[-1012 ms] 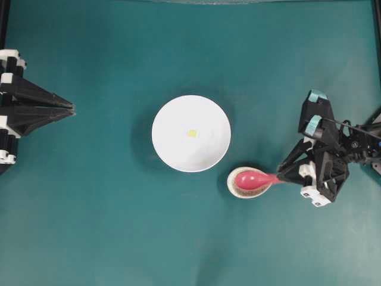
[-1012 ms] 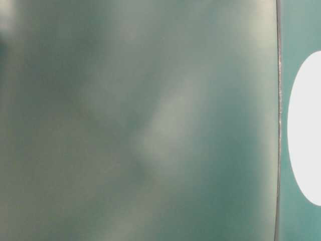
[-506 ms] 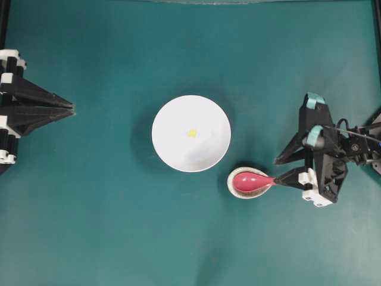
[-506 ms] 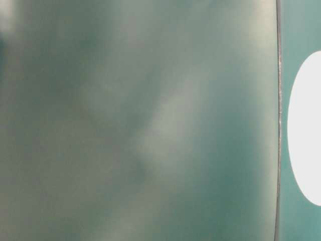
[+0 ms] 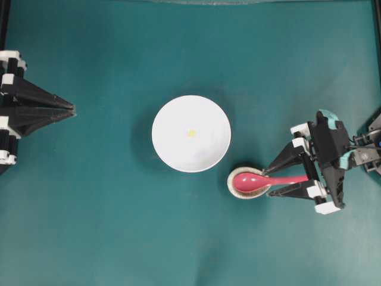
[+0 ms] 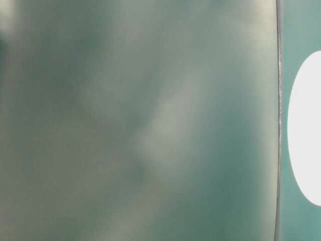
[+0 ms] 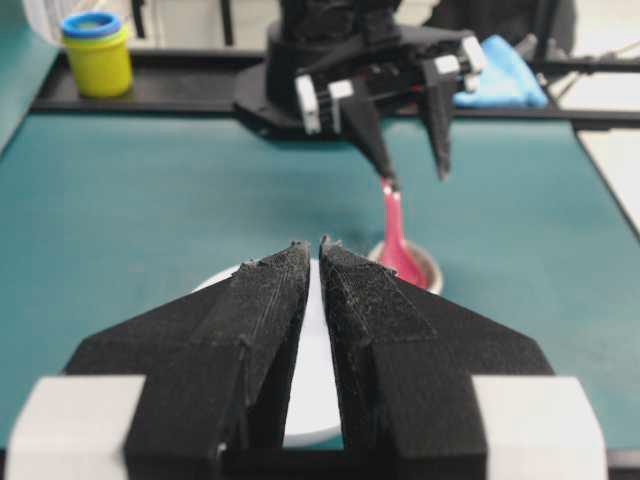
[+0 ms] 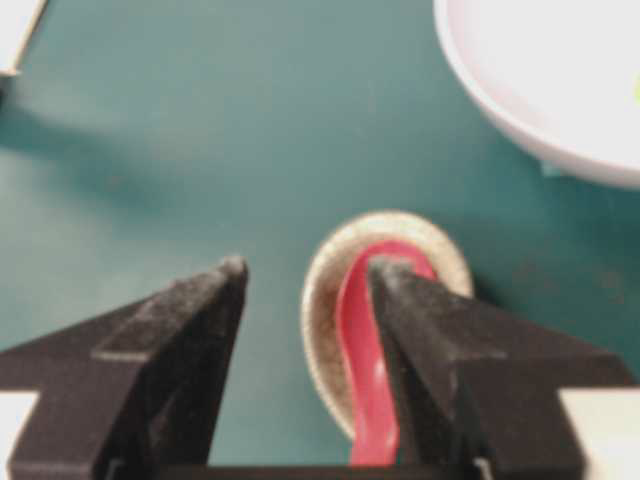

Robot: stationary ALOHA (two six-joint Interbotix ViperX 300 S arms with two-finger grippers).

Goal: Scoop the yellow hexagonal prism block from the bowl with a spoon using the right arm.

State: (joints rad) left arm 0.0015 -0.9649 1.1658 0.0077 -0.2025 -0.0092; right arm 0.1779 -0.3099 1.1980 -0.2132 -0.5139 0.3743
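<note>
Your right gripper (image 5: 268, 182) stood spread wide, jaws either side of the spoon (image 5: 262, 180) handle without clamping it; the scoop lay just ahead in the spoon rest (image 8: 325, 300). The yellow hexagonal prism block (image 5: 191, 133) sat in the bowl (image 5: 172, 119), well beyond. Your left gripper (image 7: 313, 245) was clenched, holding nothing.

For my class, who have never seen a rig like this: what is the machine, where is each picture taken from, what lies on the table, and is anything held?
Two black robot arms face each other across a teal table. One picture looks down from above, one is a blurred low view, and two come from cameras on the wrists. On the table sits a white bowl with a tiny yellow block inside, and a pink spoon on a speckled rest. The right gripper is open around the spoon's handle, not gripping. The left gripper is shut and empty.
</note>
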